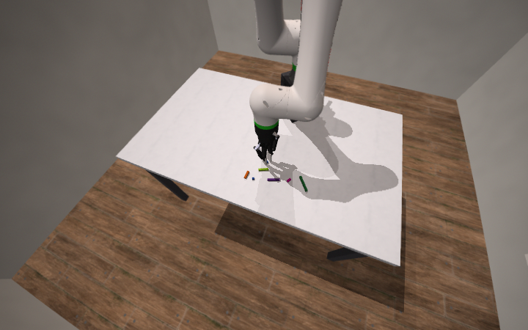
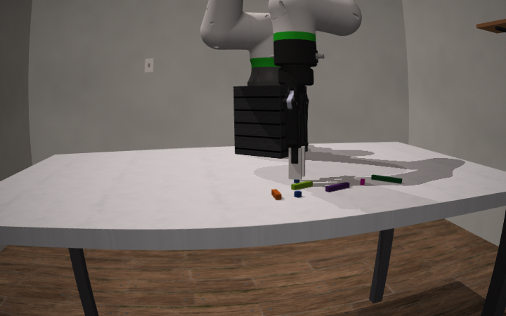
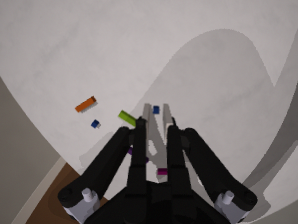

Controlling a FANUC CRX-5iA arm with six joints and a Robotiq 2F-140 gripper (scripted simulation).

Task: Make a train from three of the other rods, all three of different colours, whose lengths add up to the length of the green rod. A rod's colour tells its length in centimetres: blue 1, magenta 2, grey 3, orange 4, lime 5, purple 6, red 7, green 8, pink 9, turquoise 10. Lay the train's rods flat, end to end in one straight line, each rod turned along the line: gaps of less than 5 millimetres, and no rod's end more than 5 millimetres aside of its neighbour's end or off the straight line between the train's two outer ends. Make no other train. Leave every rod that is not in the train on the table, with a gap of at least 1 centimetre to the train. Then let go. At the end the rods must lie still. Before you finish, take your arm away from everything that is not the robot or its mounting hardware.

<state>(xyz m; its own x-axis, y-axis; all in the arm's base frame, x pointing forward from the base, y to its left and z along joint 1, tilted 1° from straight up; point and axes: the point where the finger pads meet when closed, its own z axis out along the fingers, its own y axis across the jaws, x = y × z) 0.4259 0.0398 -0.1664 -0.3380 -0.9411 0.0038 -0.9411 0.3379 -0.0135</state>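
My gripper (image 2: pixel 296 175) points straight down, its fingers narrowed to a small gap with nothing between them. It hovers just over a blue rod (image 2: pixel 296 180), which shows between the fingertips in the wrist view (image 3: pixel 156 110). The lime rod (image 2: pixel 301 185) lies right in front of that blue rod. A second blue rod (image 2: pixel 297 193) and the orange rod (image 2: pixel 275 194) lie to the left front. The purple rod (image 2: pixel 337 186), the magenta rod (image 2: pixel 362 181) and the green rod (image 2: pixel 386 179) lie to the right, all apart from each other.
The arm's black base block (image 2: pixel 261 121) stands behind the gripper. The rods lie on the table's front half. The arm throws a wide shadow over the right-hand rods.
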